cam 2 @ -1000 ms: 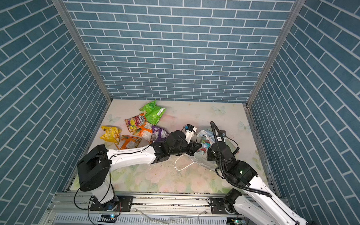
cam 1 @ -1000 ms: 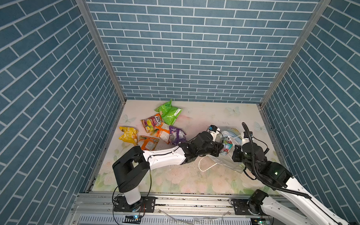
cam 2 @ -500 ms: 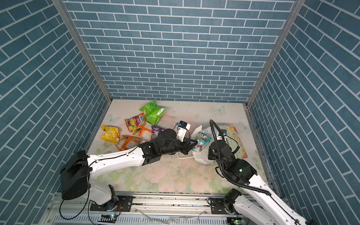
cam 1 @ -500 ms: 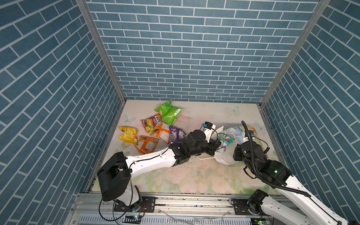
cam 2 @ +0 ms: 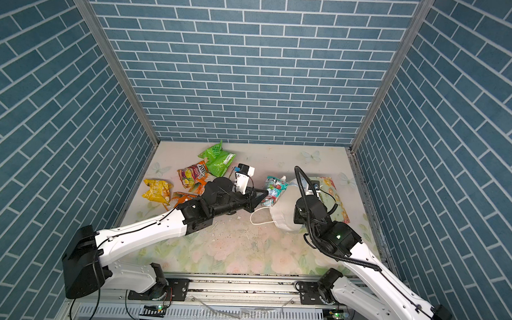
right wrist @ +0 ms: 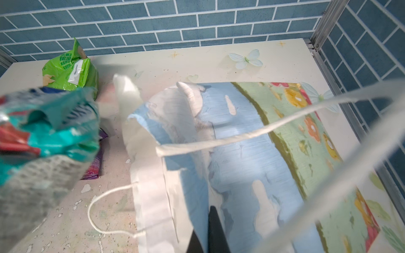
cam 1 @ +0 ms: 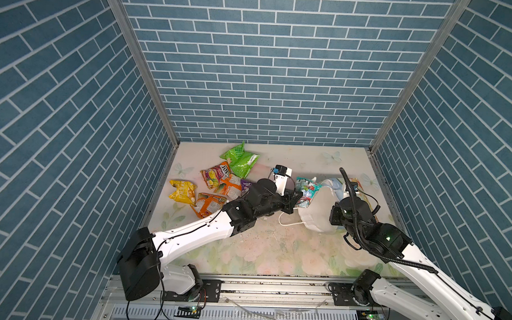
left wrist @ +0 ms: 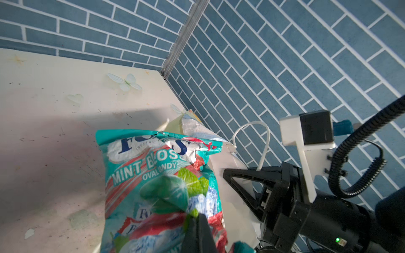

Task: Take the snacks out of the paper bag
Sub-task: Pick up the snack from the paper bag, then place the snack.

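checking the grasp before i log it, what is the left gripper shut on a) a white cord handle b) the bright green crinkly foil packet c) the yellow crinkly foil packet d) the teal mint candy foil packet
d: the left wrist view shows the left gripper closed on the teal mint candy foil packet.

The pale desk (cam 1: 289,249), printed with faded flowers and butterflies, carries a cluster at its left. There lie a bright green foil packet (cam 1: 240,160), an orange-red fruit-print packet (cam 1: 216,177), a yellow crinkly packet (cam 1: 182,192), orange-and-white packets (cam 1: 208,204) and a small purple packet (cam 1: 246,184). At right, a paper bag (cam 1: 317,215) printed with sky and flowers rests on its side.
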{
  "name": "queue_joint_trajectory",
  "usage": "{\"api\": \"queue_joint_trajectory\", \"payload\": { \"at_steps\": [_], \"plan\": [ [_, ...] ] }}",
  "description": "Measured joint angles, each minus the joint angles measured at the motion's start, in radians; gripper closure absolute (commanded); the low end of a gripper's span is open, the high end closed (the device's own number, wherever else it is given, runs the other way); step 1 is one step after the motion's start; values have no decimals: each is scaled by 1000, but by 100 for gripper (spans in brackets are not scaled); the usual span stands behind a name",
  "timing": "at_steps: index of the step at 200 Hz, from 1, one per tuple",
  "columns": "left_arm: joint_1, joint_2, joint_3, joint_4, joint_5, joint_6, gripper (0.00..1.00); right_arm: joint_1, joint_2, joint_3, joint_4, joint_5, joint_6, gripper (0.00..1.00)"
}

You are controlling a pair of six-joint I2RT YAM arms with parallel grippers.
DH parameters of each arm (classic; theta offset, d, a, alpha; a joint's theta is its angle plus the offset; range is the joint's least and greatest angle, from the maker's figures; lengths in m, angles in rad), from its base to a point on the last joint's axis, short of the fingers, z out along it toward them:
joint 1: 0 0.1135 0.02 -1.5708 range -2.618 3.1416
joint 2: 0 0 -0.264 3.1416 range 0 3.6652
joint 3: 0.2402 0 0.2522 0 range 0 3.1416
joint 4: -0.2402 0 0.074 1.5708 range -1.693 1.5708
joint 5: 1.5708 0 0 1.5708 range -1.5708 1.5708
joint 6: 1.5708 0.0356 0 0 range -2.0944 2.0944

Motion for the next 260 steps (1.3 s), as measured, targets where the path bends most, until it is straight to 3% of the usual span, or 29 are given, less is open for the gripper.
{"api": "queue_joint_trajectory", "payload": {
  "at_steps": [100, 162, 210, 260],
  "plan": [
    [173, -117, -12, -121, 13, -7, 100, -3, 103, 92, 46, 2, -24, 100],
    [357, -254, -57, -219, -6, 6, 100, -37, 268, 233, 100, 0, -93, 100],
    [520, -311, -188, -290, -31, 5, 100, -131, 378, 343, 135, -84, -109, 100],
    [630, -288, -275, -326, -59, 7, 100, -211, 433, 411, 181, -201, -107, 100]
  ]
}}
